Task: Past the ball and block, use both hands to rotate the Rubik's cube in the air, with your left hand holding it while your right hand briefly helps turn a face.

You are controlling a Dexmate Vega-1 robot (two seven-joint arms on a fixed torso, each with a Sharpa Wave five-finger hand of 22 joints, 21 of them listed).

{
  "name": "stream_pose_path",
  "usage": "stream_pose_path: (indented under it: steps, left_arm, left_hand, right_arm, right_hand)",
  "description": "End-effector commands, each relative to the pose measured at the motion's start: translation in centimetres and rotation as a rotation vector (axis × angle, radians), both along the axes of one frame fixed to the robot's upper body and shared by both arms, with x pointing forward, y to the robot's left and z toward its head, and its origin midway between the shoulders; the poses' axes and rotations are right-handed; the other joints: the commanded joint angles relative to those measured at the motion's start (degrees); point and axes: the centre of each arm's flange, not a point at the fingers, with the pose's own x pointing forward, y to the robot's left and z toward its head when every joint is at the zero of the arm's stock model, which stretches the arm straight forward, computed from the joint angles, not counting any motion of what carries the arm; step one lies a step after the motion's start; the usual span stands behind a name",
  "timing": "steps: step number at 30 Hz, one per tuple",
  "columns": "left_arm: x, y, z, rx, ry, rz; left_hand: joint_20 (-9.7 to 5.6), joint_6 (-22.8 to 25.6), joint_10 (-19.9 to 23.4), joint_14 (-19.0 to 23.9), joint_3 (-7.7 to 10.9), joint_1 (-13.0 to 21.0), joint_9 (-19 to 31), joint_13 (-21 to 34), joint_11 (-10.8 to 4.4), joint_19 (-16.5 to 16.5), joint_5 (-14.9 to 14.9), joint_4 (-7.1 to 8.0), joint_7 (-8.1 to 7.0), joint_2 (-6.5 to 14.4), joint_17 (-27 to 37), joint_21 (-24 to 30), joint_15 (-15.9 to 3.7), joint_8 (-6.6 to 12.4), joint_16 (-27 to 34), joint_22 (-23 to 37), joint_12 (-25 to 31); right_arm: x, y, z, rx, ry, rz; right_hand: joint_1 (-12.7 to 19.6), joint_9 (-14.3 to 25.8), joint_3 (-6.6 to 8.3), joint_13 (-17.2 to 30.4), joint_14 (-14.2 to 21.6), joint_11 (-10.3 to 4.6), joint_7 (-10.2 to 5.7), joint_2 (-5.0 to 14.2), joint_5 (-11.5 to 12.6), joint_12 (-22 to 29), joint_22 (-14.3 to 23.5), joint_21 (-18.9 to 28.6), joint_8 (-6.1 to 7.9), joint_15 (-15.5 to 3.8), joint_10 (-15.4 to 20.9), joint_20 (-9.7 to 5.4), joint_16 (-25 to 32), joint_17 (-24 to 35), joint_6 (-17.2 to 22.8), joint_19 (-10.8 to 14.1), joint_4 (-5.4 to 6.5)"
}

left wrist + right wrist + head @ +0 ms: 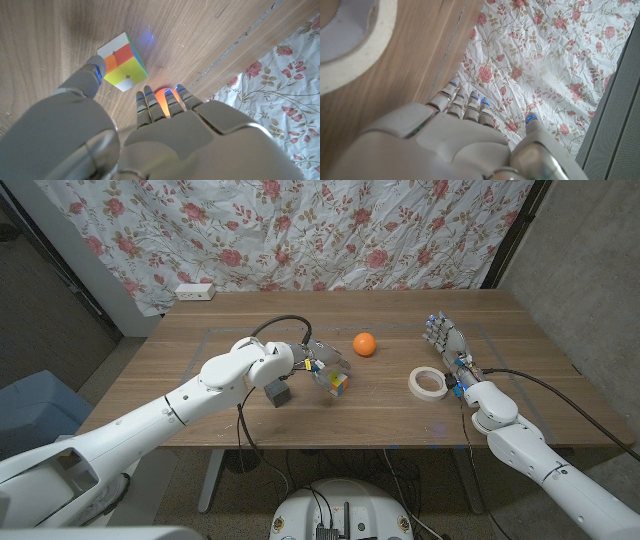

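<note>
Rubik's cube [338, 383] sits on the wooden surface [380, 415], just short of the orange ball [364, 343] and beside the grey block [278, 393]. Left hand [318, 360] is over it, fingers [155, 102] apart, thumb tip near one edge, no grip yet. Judging by this: approach step; next is closing on the cube and lifting. Right hand [448, 340] waits empty, fingers apart, by the white tape roll [429, 383]. Cube: glossy plastic, sharp corners; ball smooth, could roll

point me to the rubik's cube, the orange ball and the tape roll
Rubik's cube [122, 61]: left wrist view, centre of its coloured face.
Orange ball [365, 343]: head view, middle of the ball.
Tape roll [416, 385]: head view, left side of the white ring.
</note>
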Motion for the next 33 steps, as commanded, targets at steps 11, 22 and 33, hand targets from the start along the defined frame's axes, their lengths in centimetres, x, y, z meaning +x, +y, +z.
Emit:
stream_pose_path:
  steps: [11,22,33]
  left_arm:
    - [-0.40,-0.20,0.00,-0.005,-0.075,-0.008]
    - [-0.45,-0.58,-0.37,0.034,-0.107,0.001]
    - [-0.45,-0.85,-0.73,0.052,-0.135,-0.002]
  left_hand:
    - [-0.11,6.46,3.83,5.09,-1.92,4.23,0.57,0.33,-0.81,2.55,-0.03,0.06,-0.18,-0.73,0.34,0.36,-5.60,2.37,0.70,0.20,0.68]
    - [0.09,9.37,8.57,8.44,-3.91,6.69,0.68,0.52,-1.44,4.06,-0.05,0.17,-0.06,-0.84,0.41,0.35,-6.42,3.25,0.91,0.24,1.61]
    - [-0.71,11.22,11.97,10.94,-5.87,8.20,0.70,0.66,-1.71,7.06,-0.05,0.36,0.79,-0.72,0.48,0.96,-7.31,3.50,1.10,0.35,2.11]
  right_arm:
    - [0.19,0.13,-0.61,0.011,0.018,0.007]
    - [0.17,0.10,-0.63,0.015,0.017,0.000]
    - [-0.06,0.10,-0.77,0.018,0.017,-0.008]
  right_hand:
    - [-0.53,0.19,0.13,0.12,-0.18,-0.18,-0.57,0.14,0.21,0.50,0.14,0.33,0.10,-0.27,-0.01,0.07,0.52,-0.01,0.80,-0.09,-0.24]
    - [-0.61,0.19,0.12,0.12,-0.17,-0.15,-0.75,0.19,0.20,0.53,0.15,0.37,0.07,-0.28,0.02,0.13,0.63,-0.08,0.78,0.01,-0.32]
    - [-0.65,0.19,0.17,0.11,-0.18,0.05,-0.82,0.30,0.20,0.52,0.15,0.38,0.05,-0.30,-0.04,0.12,0.72,-0.18,0.76,0.05,-0.40]
